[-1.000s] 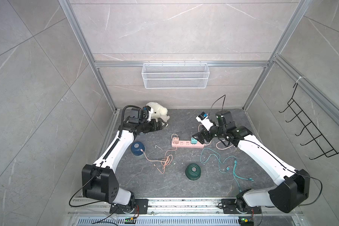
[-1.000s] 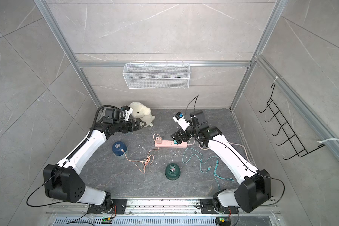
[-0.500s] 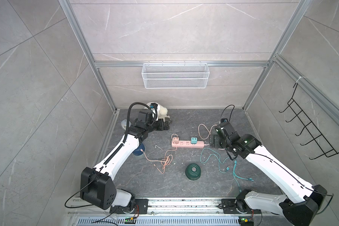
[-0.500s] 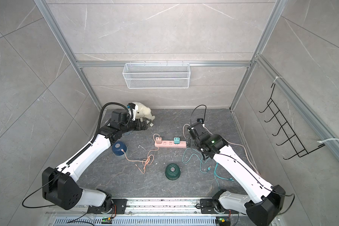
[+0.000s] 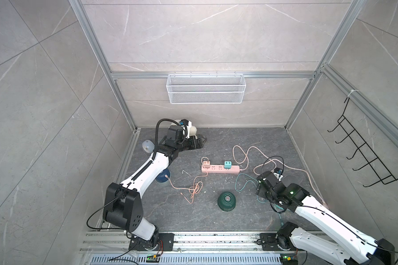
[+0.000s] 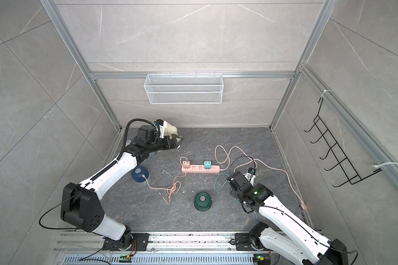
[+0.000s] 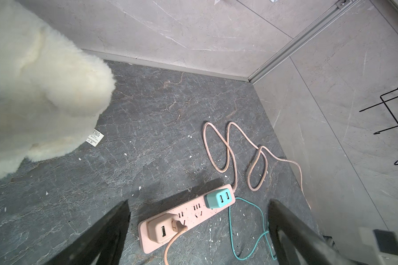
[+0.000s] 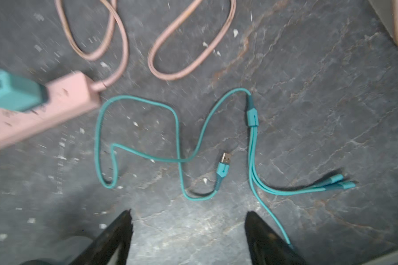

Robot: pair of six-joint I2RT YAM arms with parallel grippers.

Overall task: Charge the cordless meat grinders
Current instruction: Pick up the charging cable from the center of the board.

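The navy blue cordless meat grinder (image 5: 163,178) (image 6: 140,174) stands at the left, partly under my left forearm, with a thin pink cable (image 5: 193,188) ending at its top. In both top views the dark green cordless meat grinder (image 5: 226,201) (image 6: 202,201) stands alone near the front middle. My left gripper (image 5: 202,140) (image 7: 199,204) is open and empty, behind the pink power strip (image 5: 220,169) (image 7: 186,218). My right gripper (image 5: 260,184) (image 8: 189,213) is open and empty, low over the loose teal cable (image 8: 177,128), near its USB plug (image 8: 225,158).
A pink adapter (image 5: 206,164) and a teal adapter (image 5: 228,164) sit in the strip. A white plush toy (image 7: 32,91) lies at the back left, a pale grey-blue gadget (image 5: 147,146) by the left wall. The strip's pink cord (image 5: 246,156) loops at the right.
My right arm has pulled back from the power strip to the front right, over the teal cable, leaving the teal adapter in the strip. My left gripper has shifted right along the back.
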